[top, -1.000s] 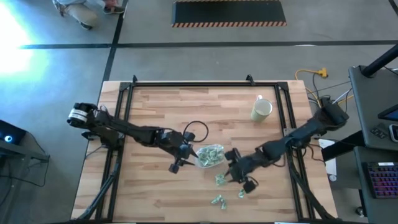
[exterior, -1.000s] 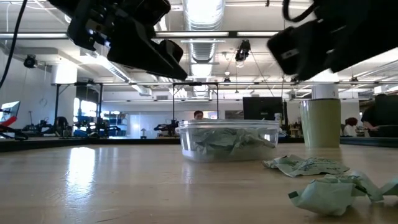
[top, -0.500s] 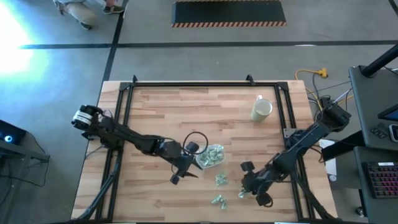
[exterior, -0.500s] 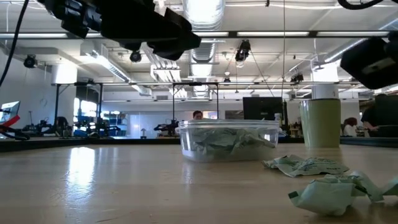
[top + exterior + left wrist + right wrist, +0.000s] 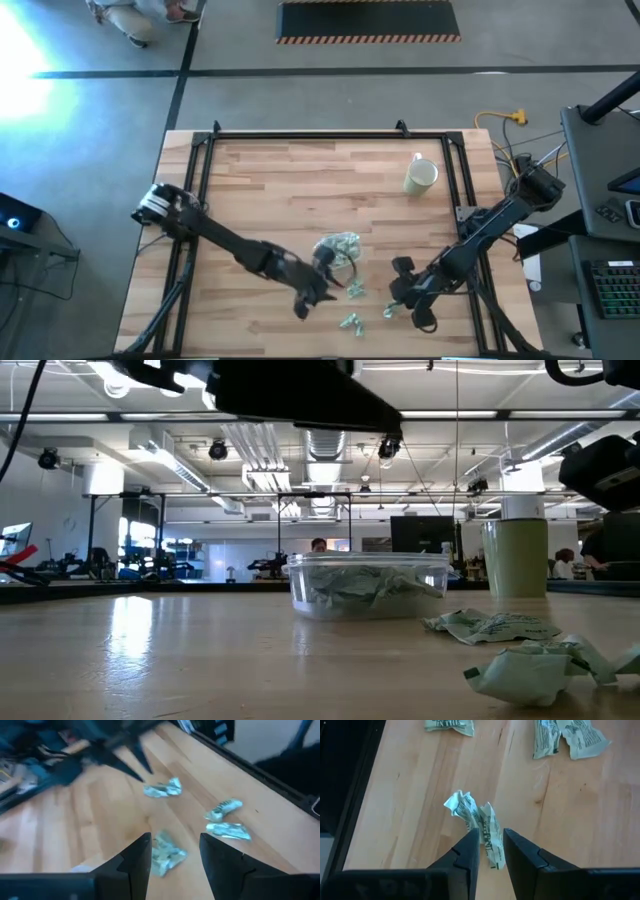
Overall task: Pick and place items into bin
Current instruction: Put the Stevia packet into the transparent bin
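I see the clear oval bin (image 5: pixel 338 249) upright near the table's front centre, holding crumpled pale-green wrappers (image 5: pixel 365 586). Loose wrappers (image 5: pixel 352 321) lie flat on the wood just beside it.

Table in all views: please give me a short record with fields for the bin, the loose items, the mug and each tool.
bin: mid-table, already holds many wrapped pieces
loose items: several lie in front of the bin
mug: upright, at the far right, well apart from the bin
left tool: open, holds nothing, above one loose piece near the bin
right tool: down at a crumpled item, front right
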`<state>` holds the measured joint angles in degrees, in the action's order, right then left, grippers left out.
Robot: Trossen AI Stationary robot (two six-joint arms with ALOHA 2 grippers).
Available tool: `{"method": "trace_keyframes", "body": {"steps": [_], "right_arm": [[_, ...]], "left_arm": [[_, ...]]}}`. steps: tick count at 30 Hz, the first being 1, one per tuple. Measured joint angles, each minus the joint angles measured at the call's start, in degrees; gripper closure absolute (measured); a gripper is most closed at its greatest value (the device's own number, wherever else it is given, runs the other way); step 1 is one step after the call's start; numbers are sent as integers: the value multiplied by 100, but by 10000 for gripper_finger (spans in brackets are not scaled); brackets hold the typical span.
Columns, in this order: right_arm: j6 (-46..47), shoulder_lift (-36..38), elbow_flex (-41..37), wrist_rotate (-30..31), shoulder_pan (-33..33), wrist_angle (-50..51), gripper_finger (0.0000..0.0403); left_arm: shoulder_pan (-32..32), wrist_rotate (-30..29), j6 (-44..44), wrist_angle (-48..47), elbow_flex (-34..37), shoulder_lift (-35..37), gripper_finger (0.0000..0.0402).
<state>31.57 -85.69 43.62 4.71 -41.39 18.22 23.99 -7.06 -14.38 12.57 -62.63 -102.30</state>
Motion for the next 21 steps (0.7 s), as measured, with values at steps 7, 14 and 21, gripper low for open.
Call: {"method": "trace_keyframes", "body": {"steps": [7,14,21], "right_arm": [[2,104,1,257,-2,148,322],[4,165,-7,842,-2,638,321],[2,280,-16,979,-44,614,329]], "left_arm": [[123,-398,-117,-1828,-1582,-1003,251],[-119,-359,-81,-1992,-2090,-1539,251],[-329,171,209,-1869,-2136,-1723,251]]}}
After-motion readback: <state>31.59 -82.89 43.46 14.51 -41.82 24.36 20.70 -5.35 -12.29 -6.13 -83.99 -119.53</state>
